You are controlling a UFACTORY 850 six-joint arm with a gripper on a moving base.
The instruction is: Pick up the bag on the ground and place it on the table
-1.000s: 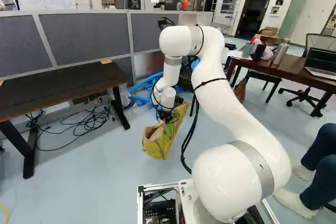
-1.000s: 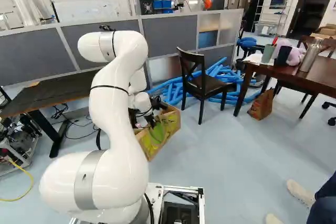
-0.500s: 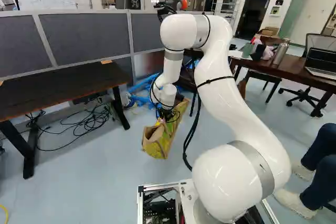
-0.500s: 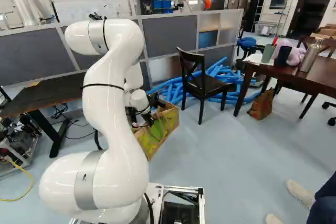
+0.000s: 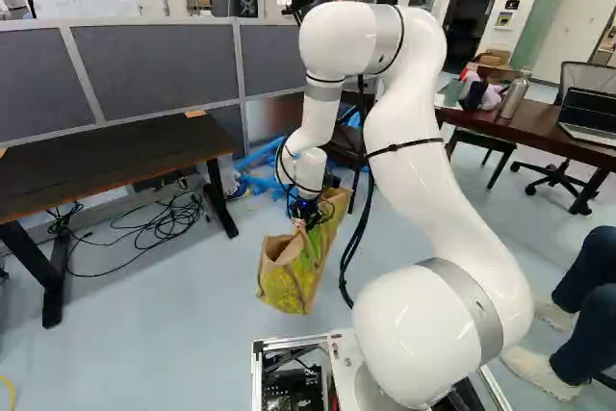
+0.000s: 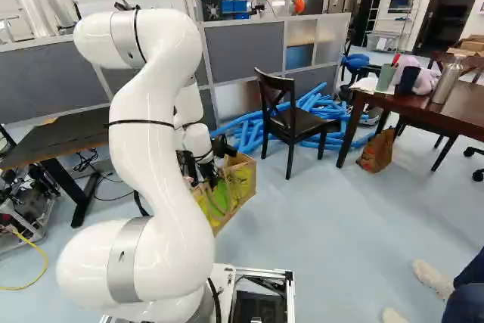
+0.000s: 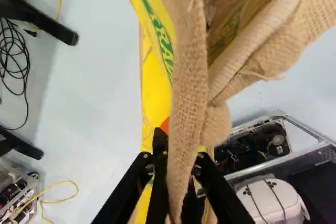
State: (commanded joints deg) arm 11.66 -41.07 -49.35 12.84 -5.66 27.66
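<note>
Bag (image 5: 293, 272): I'm seeing it hanging w/ its open top tipping, low over the floor (image 5: 183, 334). It's looking lifted, but I can't be sure every bit of its bottom is clear.
Handle (image 7: 190, 72): the rough tan strap is going right b/w the two black fingers (image 7: 158, 169).
Gripper (image 7: 180, 156): it's pinching the handle from both sides, so the fingers are closing on it.
Job so far: the grab is looking done & the lift is prob just starting, so maybe abt a third of the job.
Job left: the bag is needing more height, then a trip over a tabletop edge, a soft set-down & a let-go.
Black table (image 5: 106, 166): its short edge is facing the bag's side, w/ a gap b/w them. The bag is hanging lower than that edge.
Brown table (image 6: 423, 115): it's standing farther off, past the chair (image 6: 293, 117). I can't tell which table is the right one.
Arm (image 5: 416, 156): it's going up tall from its bottom joint, bending over at the top, then coming down w/ its wrist pointing at the floor.
Watch out: the bag is prob going to swing & bump a table corner if it's staying this low.
</note>
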